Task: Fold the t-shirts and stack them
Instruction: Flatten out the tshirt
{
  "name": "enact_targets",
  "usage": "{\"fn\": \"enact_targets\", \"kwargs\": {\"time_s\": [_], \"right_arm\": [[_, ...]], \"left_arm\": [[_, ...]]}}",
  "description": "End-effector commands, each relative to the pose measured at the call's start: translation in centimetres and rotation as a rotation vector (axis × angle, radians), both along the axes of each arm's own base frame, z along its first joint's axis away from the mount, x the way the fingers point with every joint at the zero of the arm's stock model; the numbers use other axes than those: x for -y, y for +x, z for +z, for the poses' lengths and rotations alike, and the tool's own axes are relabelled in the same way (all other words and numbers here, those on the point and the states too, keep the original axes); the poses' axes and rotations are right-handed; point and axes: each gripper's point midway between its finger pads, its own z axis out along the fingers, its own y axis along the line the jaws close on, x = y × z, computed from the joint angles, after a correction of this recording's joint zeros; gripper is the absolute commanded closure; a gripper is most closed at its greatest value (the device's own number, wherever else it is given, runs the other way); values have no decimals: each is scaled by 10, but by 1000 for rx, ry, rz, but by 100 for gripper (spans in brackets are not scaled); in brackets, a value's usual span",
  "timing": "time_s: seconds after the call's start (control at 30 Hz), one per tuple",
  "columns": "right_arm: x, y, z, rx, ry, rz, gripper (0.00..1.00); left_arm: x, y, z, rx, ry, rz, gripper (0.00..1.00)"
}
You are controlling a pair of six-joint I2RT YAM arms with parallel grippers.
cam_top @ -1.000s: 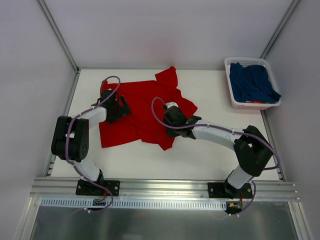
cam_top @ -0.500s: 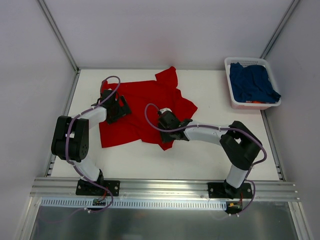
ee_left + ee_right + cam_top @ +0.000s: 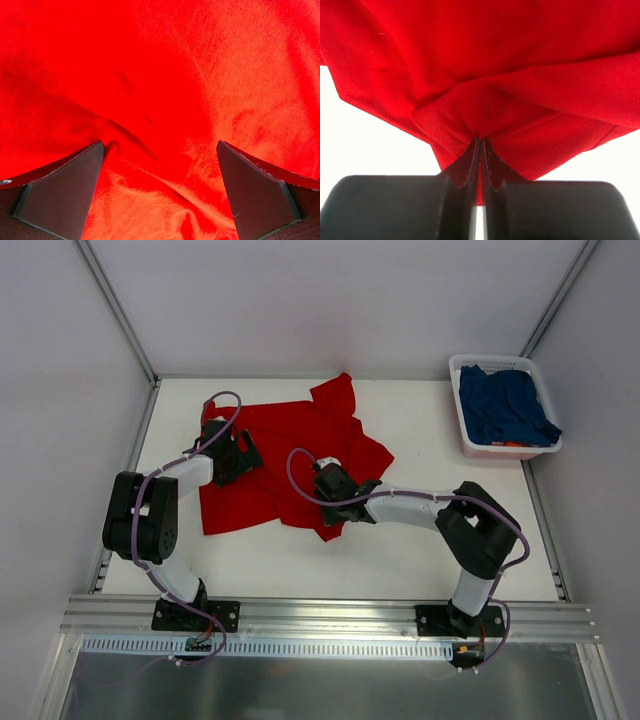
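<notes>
Red shirt (image 3: pixel 290 455), middle of surface (image 3: pixel 420 550), long axis left-right. Right claw (image 3: pixel 480 142), pinched shut on near sleeve; rest of cloth far and left from it. Left claw (image 3: pixel 160 145), spread wide over left side, gripping nothing. Navy shirt (image 3: pixel 505 405), in basket (image 3: pixel 466 368), far right.

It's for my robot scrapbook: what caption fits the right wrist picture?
Right gripper pinched shut on a fold of the red t-shirt lying on the white table.

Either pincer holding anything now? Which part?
Right pincer shut on the red shirt, on a hemmed fold at its near edge. Left pincer open, holding nothing.
</notes>
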Motion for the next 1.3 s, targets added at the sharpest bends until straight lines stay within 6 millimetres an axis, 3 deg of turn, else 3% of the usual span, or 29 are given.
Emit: {"fn": "enact_targets", "kwargs": {"time_s": [0.0,0.27,0.33,0.4,0.43,0.67,0.97,1.27], "right_arm": [[-6,0,11,23,22,0,100],[22,-11,35,91,-4,-47,100],[29,-15,55,130,28,-66,100],[45,-21,57,147,8,-96,100],[50,-23,71,168,33,-109,100],[103,-48,84,207,-6,-206,100],[160,-78,83,207,-57,-348,99],[190,-100,71,170,-102,-423,100]], "left_arm": [[4,-27,-29,-115,-13,-21,1],[5,-27,-29,-115,-13,-21,1],[4,-27,-29,-115,-13,-21,1],[4,-27,-29,-115,-11,-22,1],[4,-27,-29,-115,-13,-20,1],[5,-27,-29,-115,-13,-23,1],[5,-26,-29,-113,-14,-25,1],[6,-26,-29,-115,-14,-30,1]]}}
